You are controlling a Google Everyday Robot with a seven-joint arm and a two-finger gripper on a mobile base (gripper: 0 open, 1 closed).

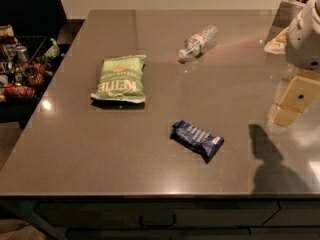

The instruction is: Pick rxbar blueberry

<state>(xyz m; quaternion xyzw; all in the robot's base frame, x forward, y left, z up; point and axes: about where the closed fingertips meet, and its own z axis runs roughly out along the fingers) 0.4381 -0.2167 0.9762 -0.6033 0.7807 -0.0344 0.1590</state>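
Toward the near edge of the grey countertop [90,149], right of centre, the rxbar blueberry [197,140] lies flat in its dark blue wrapper, turned diagonally with the pale lettering upward. Nothing touches it, and bare surface surrounds it on all sides, so an approach from above looks unobstructed.

A green chip bag [120,78] lies flat, well apart to the upper left. A clear plastic water bottle [198,42] lies on its side farther back, its cap end pointing toward the camera side. Neither item is in the way of the bar.

At the right margin, the gripper [295,101] hangs above the counter, below the white arm housing [305,34]. It is to the right of the bar and apart from it. It is spread wide open, and it holds nothing that can be seen. Its shadow [270,159] falls on the counter to the right of the bar.

Judgement: the pick has not begun. The gripper must travel left and descend, and should likely turn to span the bar's narrow width. The thin, glossy wrapper sits low and may slip.

A wire basket [20,59] of mixed goods stands off the counter's left side.
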